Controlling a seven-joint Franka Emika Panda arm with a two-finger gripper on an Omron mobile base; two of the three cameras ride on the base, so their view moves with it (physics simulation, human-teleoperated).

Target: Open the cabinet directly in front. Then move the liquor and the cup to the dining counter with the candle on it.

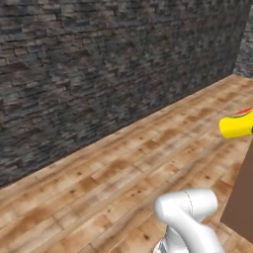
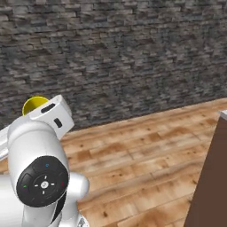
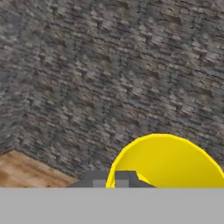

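Where the hand view looks along the tool point(image 3: 115, 178), the two dark finger tips stand close together at 6 o'clock, clamped on the rim of the cup point(image 3: 168, 162). The cup's yellow open mouth fills the 5 o'clock part of that view, with the fingertips point(image 3: 126, 177) set against its near rim. Beyond the cup lies a small patch of wooden floor point(image 3: 26, 170) at 8 o'clock, and behind that the dark stone wall point(image 3: 109, 78).

In the left base view, the white arm point(image 1: 188, 217) rises at 5 o'clock. The cup point(image 1: 236, 124) shows at 3 o'clock, lying on its side in the air above the floor, yellow with a red-orange mark along its upper edge; the frame edge cuts it off. A brown panel point(image 1: 242, 197) stands at 4 o'clock, just below the cup; what it belongs to cannot be told. The plank floor point(image 1: 123, 168) runs from 7 o'clock toward 2 o'clock, meeting the stone wall point(image 1: 99, 64) behind it.

In the right base view, the arm point(image 2: 40, 173) occupies 7 o'clock. The cup point(image 2: 34, 104) shows as a yellow curve at 9 o'clock, partly hidden behind the white hand. A brown panel point(image 2: 210, 177) stands at 4 o'clock. The floor point(image 2: 142, 155) extends to the stone wall point(image 2: 124, 57).
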